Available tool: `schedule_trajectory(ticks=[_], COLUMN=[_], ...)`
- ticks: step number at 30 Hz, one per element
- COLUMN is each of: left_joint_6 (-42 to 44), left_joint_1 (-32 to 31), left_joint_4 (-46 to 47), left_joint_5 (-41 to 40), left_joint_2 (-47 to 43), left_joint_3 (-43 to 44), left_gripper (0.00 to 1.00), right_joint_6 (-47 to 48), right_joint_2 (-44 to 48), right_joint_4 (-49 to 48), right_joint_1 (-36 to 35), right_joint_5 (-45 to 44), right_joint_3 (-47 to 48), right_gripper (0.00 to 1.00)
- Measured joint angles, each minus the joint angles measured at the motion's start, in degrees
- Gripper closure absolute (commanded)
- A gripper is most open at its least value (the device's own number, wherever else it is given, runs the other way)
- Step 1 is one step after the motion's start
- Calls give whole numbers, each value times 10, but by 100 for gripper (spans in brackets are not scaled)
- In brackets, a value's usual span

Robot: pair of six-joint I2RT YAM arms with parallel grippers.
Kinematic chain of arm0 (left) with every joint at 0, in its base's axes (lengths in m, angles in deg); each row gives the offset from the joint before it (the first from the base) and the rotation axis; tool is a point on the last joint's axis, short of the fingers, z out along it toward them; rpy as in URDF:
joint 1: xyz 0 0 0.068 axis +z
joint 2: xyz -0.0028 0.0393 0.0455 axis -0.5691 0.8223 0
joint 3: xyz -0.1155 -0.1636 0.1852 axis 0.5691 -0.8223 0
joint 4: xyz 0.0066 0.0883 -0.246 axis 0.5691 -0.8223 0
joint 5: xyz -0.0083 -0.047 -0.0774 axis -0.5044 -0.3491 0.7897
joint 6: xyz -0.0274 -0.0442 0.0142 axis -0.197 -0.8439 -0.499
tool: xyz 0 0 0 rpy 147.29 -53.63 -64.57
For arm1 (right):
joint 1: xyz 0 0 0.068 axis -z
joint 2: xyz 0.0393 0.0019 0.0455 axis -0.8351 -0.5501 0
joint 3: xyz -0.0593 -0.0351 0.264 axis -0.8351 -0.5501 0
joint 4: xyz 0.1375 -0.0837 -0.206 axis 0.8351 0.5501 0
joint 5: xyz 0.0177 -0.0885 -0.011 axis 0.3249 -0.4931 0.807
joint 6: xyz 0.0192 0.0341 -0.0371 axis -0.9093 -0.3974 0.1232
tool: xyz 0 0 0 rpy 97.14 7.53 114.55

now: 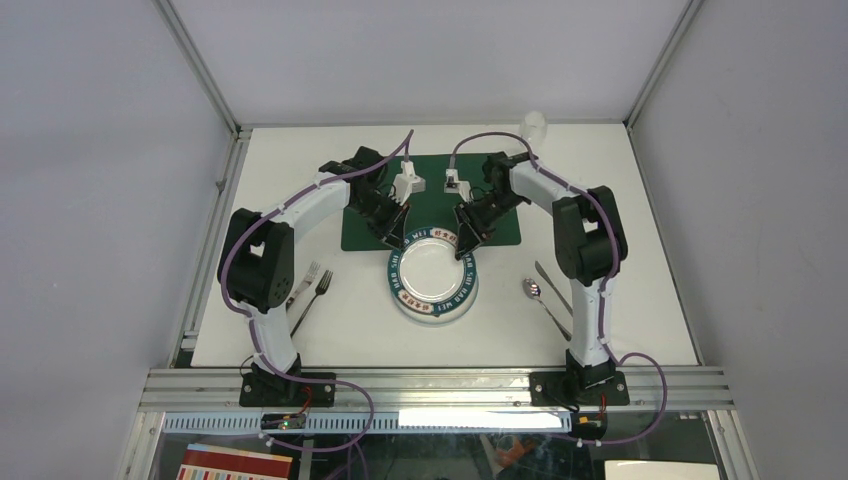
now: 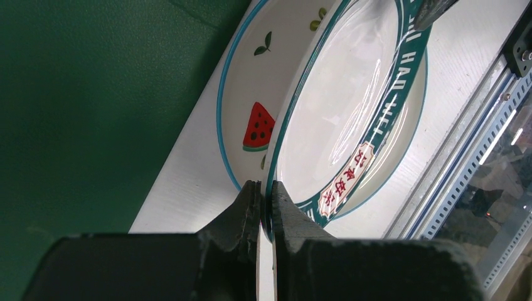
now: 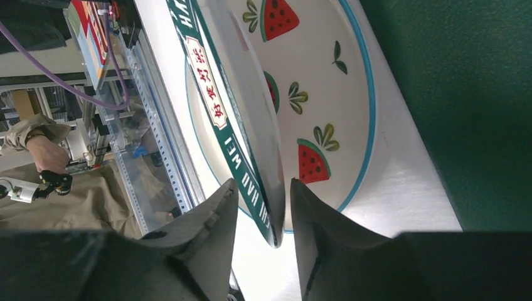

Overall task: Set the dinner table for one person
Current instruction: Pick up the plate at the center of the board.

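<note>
1. At mid dinner table (image 1: 470, 340), by placemat (image 2: 94, 94) edge — green-rimmed plate (image 2: 339, 113) over watermelon plate (image 2: 251, 81).
2. Grip: left gripper (image 2: 263, 200) clenched on its rim; right gripper (image 3: 263, 207) astride rim, released.
3. Step, prob.: plate to placemat — nxt needs right pinch, level lift.

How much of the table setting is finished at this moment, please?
Nothing looks set yet. In hand: the left gripper pinches the green-rimmed plate above the watermelon plate; the right gripper straddles its rim, open. To do, probably: plates onto the mat, then forks, spoon, knife.
</note>
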Motion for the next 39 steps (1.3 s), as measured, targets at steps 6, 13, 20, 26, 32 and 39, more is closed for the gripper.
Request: schedule_trajectory(ticks=[6,13,20,26,32,39], left_joint_6=[0,-4,3,-6,-18,-21], left_joint_1=[0,0,0,0,2,6], left_joint_4=[2,-7,25,56,98,132], left_joint_5=[-2,-16,-60,-118,-184,-230], left_joint_2=[-2,-2,-10,-50,-115,-179], left_joint_3=[0,-2,-6,-28,-42,-71], left_gripper=[100,75,6,1,1,1], right_joint_6=[10,23,-17,-27,-59,-148], right_joint_2=[-9,-15,-7,31,63,117], right_joint_4=[3,-18,-25,-18,-19,-77], right_joint_1=[-11,-24,-26,-13,35,81], right_joint_5=[-4,-28,-32,-35,-54,-95], right_joint_3=[4,4,2,-10,-30,-88], right_gripper=[100,100,100,100,100,100])
